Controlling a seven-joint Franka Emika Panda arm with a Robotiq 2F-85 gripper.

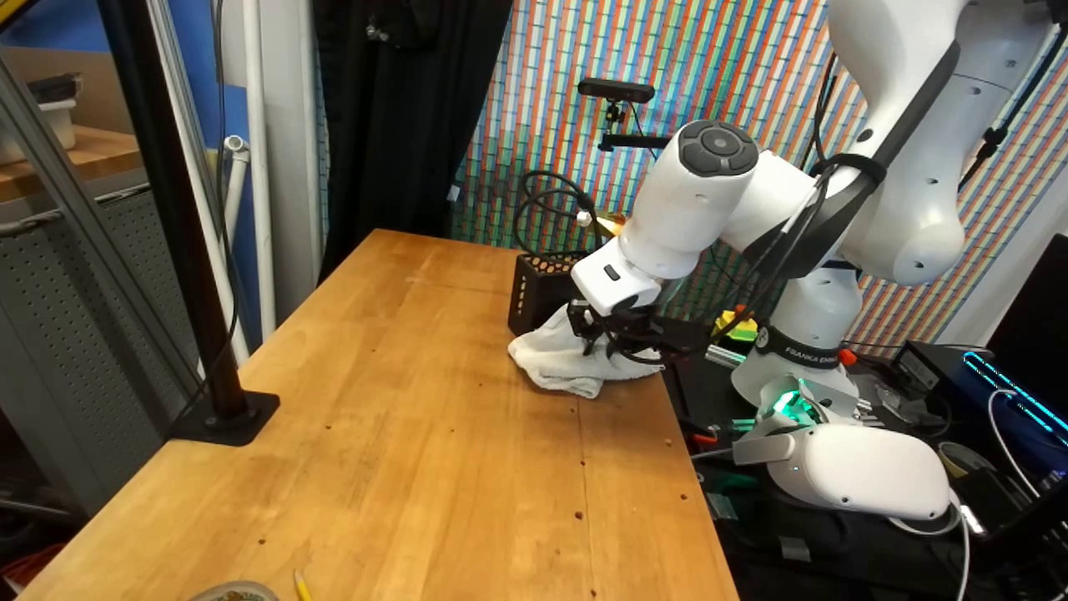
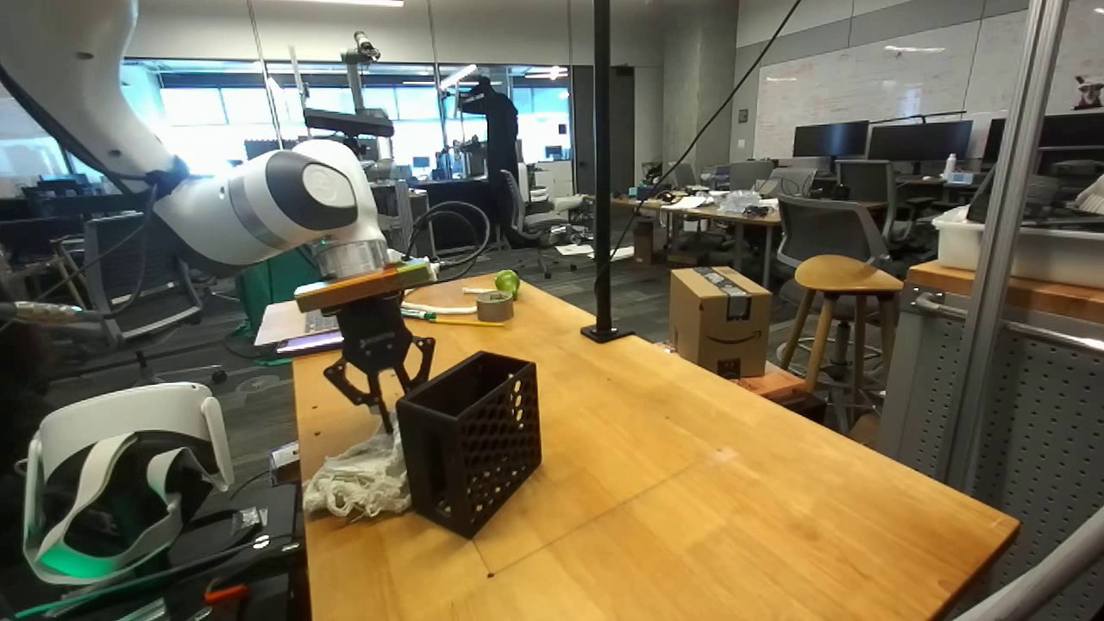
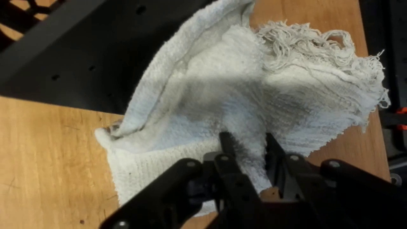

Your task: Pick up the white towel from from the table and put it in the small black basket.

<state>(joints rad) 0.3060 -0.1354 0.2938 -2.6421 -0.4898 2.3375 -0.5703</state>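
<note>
The white towel (image 3: 219, 60) lies crumpled on the wooden table (image 1: 417, 401), close to its edge on the robot's side, with a frayed end on one side. My gripper (image 3: 247, 135) points down into it, and a fold of cloth is squeezed between the two fingers (image 3: 226, 143). In both exterior views the fingertips sit at the cloth, which still rests on the tabletop. Right beside the towel stands the small black basket (image 2: 434, 466), upright, its open top facing up. Whether cloth and basket wall touch I cannot tell. The basket's floor is hidden.
A black pole (image 2: 602, 190) rises from the table's far long edge. Farther along the table are a tape roll (image 2: 495, 305), a green round object (image 2: 507, 283) and a pencil (image 1: 302, 586). A white headset (image 1: 868, 472) sits off the table near the robot base.
</note>
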